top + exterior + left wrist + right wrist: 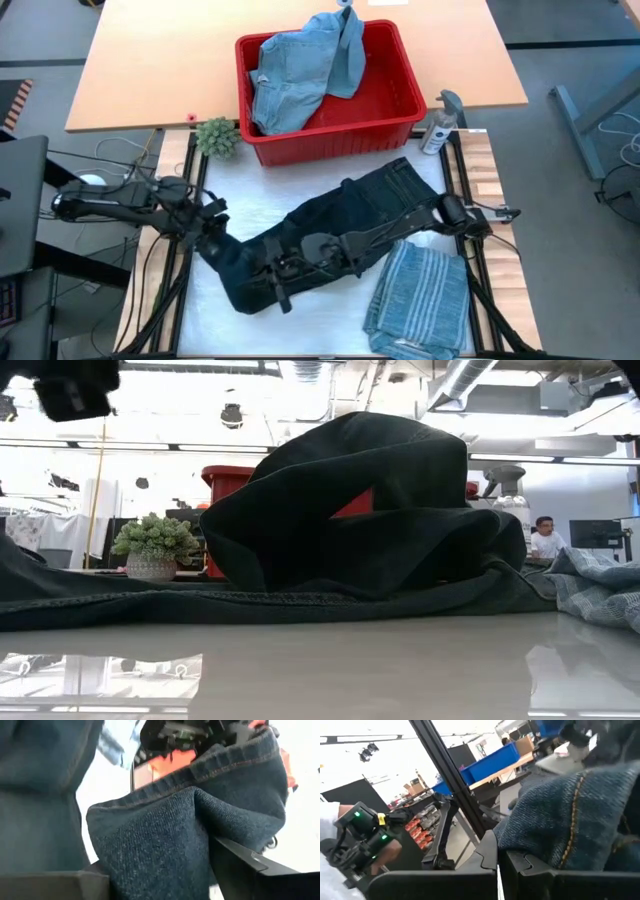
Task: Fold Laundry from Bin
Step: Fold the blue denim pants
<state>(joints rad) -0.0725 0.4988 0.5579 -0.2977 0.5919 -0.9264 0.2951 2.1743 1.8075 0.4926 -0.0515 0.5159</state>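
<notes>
The left gripper [218, 232] was at the lower end of the dark trousers [340, 225], its fingers [245, 857] spread with a fold of the cloth between them. To its right, the right gripper [285, 270] held up the same trouser leg, fingers closed together. Beyond both sat the red bin [400, 100] holding light blue garments [300, 70]. A folded striped towel [420, 300] lay right of the right gripper.

The dark navy trousers [330, 245] are heavy matt denim with a coarse twill weave and tan stitching. The striped towel [420, 300] is soft woven cloth. The bin [400, 125] is smooth, glossy red plastic holding pale denim pieces [295, 75]. The table top [320, 660] is white, glossy and reflective, edged with wood.
</notes>
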